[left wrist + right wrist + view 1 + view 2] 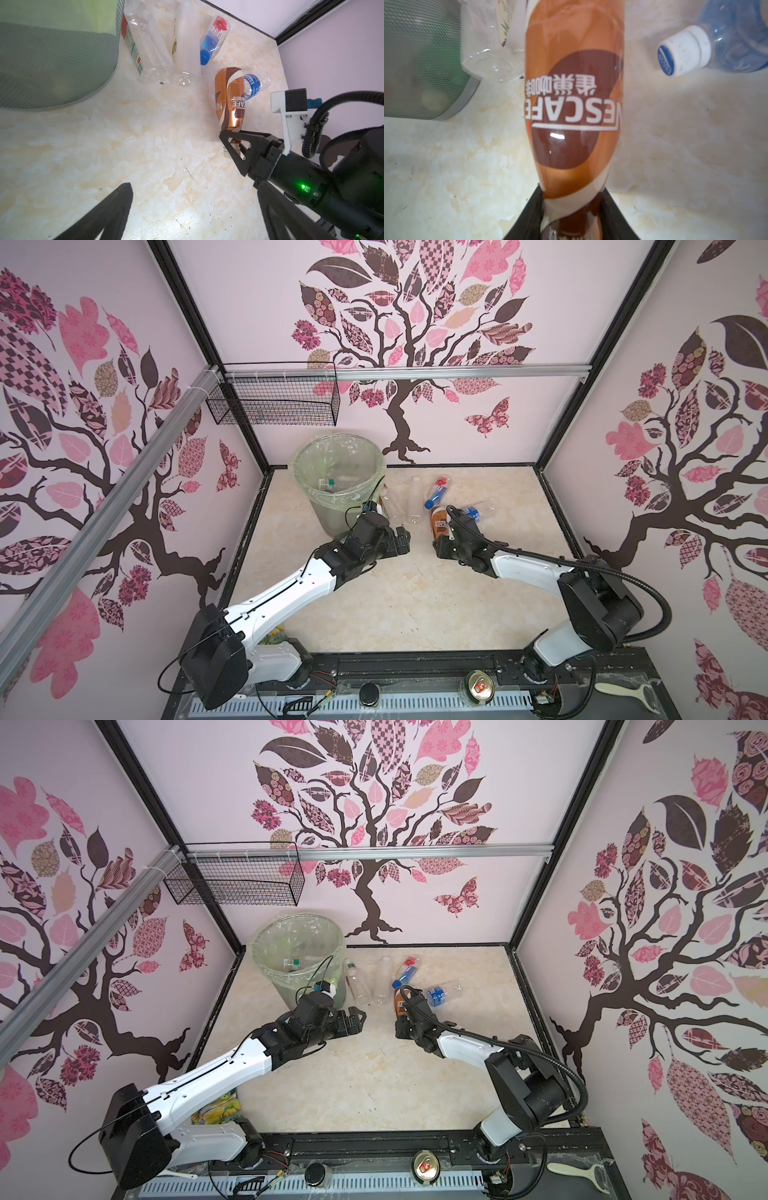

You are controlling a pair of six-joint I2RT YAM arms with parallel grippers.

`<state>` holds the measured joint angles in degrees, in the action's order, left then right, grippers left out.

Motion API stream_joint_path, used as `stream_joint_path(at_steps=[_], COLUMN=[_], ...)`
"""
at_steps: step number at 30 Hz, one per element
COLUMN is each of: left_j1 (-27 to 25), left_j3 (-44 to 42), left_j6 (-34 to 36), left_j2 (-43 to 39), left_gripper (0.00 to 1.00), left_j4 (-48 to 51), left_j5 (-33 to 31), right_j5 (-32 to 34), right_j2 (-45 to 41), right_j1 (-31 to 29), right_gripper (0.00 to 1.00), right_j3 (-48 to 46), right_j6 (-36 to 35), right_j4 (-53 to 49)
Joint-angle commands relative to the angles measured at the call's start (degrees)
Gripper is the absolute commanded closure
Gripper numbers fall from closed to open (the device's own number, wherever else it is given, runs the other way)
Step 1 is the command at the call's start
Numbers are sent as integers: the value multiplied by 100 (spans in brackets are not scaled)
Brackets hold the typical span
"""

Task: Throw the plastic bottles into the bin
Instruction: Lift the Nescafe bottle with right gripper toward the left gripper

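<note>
My right gripper (232, 143) is shut on the neck of a brown coffee bottle (228, 97), whose body points away toward the back wall (571, 104). In both top views this bottle (438, 522) (400, 1000) lies mid-table. Beside it lie a blue-labelled bottle (254, 83), a blue-capped bottle with a red flower (214, 39), a frosted clear bottle (187, 45) and a clear red-labelled bottle (145, 47). The bin (328, 514), lined with a clear bag, holds bottles (332, 483). My left gripper (193, 187) is open and empty over bare table, right of the bin.
A black wire basket (274, 400) hangs on the back-left rail above the bin. A metal can (478, 689) and a white peeler (619, 691) lie on the front ledge. A yellow snack packet (216, 1110) sits by the left arm's base. Walls enclose three sides.
</note>
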<state>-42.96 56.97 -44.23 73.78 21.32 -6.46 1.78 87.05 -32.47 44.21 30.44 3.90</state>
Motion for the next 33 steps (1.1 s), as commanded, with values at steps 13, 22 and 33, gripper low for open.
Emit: stream_joint_path(at_steps=[13, 22, 33], left_j1=[200, 359, 366], left_j3=[2006, 2611, 2689], left_j6=[245, 90, -14], left_j2=[979, 1639, 1824], left_gripper=[2, 2, 2], left_j4=[386, 229, 109], left_j5=[98, 673, 936], right_j5=[-191, -332, -419], right_j2=[-1550, -2139, -2293], right_j1=[-314, -777, -1083], right_gripper=[69, 69, 69], right_j3=[-79, -13, 377], right_j6=[50, -93, -143], right_j4=[-530, -567, -632])
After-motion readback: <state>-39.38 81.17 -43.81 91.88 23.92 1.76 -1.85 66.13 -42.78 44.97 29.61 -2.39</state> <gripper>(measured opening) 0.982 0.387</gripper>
